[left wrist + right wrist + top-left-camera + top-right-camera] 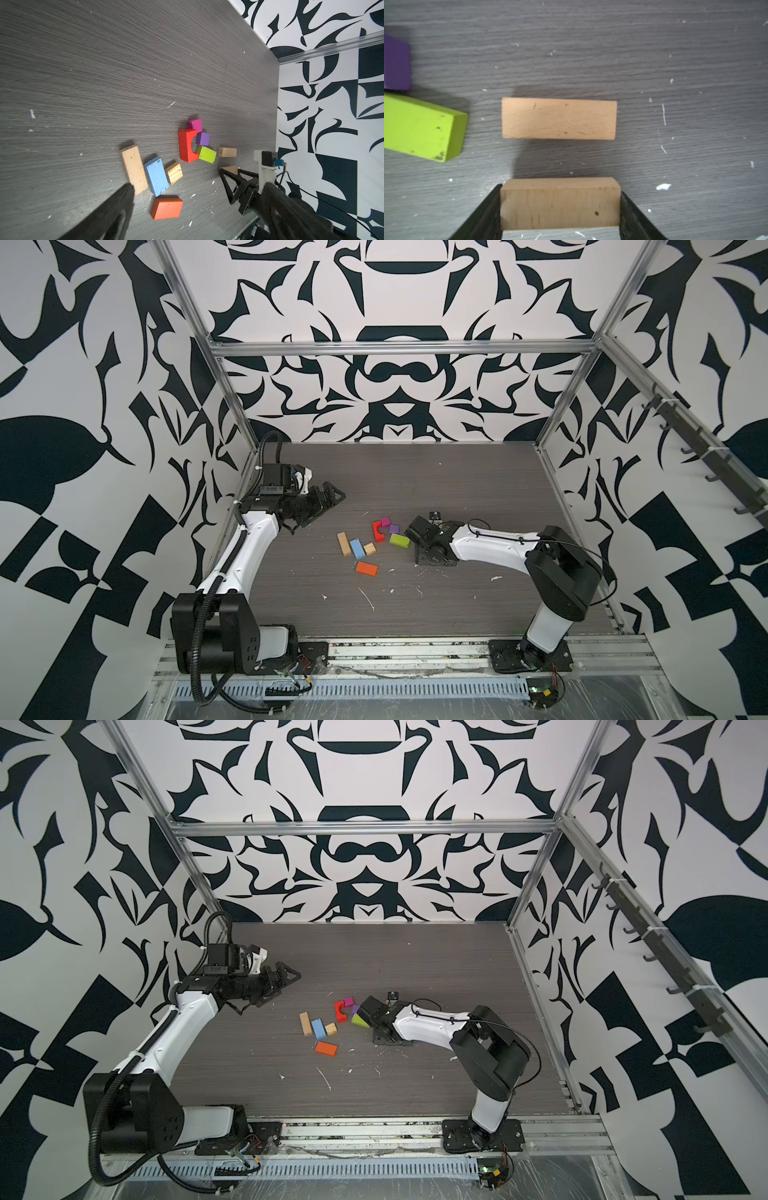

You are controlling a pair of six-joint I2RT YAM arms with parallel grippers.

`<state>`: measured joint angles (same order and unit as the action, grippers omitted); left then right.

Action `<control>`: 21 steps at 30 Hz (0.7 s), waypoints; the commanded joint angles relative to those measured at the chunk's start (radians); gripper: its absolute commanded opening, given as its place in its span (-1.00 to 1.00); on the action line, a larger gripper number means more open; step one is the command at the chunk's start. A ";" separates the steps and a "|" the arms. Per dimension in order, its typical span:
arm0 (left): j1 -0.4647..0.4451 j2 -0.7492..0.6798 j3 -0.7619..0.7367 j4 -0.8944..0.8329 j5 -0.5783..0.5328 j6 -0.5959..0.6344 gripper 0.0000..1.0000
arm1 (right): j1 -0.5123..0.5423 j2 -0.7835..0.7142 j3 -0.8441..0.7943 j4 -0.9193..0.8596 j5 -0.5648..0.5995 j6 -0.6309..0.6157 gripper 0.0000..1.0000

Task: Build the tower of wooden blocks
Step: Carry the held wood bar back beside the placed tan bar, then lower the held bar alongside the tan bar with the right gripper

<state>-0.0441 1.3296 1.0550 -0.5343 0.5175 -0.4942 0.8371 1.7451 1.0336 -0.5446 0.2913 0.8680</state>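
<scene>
Nearest on the table (pixel 457 605): orange block (pixel 366 568), then long tan plank (pixel 344 544), blue block (pixel 357 548), tan cube (pixel 369 548). Farther: red arch (pixel 377 531) w/ lime block (pixel 399 540), purple cube (pixel 394 528), magenta cube (pixel 385 521). No tower yet. Right jaws clamp a short tan plank (pixel 560 204) by its ends; twin plank (pixel 559 118) lies flat just ahead. Prob. best: keep it parallel, lower level, release once seated. Top views hide both behind the wrist; right wrist view shows them. Farthest, left jaws wide, empty.
</scene>
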 commanded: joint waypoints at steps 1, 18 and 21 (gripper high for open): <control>0.005 -0.011 -0.013 0.005 0.003 0.000 0.98 | -0.007 -0.003 0.008 0.009 0.006 0.003 0.41; 0.006 -0.003 -0.013 0.010 0.014 -0.004 0.98 | -0.033 0.048 0.040 0.026 -0.009 -0.024 0.41; 0.006 -0.006 -0.015 0.012 0.009 -0.004 0.98 | -0.037 0.056 0.046 0.028 -0.012 -0.027 0.41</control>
<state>-0.0441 1.3296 1.0534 -0.5243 0.5186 -0.4984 0.8093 1.7882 1.0527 -0.5140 0.2806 0.8566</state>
